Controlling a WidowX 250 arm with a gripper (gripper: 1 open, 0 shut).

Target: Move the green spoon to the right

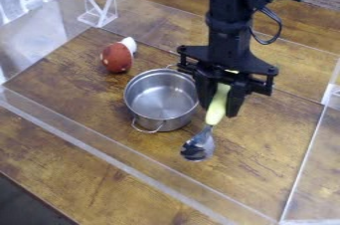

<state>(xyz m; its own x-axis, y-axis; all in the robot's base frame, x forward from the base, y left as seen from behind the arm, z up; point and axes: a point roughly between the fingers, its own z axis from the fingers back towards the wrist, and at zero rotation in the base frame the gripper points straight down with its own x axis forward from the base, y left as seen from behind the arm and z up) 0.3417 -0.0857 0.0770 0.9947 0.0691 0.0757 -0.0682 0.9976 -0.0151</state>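
Observation:
The green spoon (213,117) hangs nearly upright, its yellow-green handle clamped in my gripper (221,98), which is shut on it and points straight down. The spoon's silver bowl (197,149) is at or just above the wooden table, right of the steel pot; contact cannot be told. My black arm rises from the gripper toward the top of the view.
A steel pot (161,99) stands left of the spoon. A red-and-white rounded object (118,57) lies further left. A clear acrylic wall (119,159) runs along the front and right side. A clear stand (95,10) sits at the back left.

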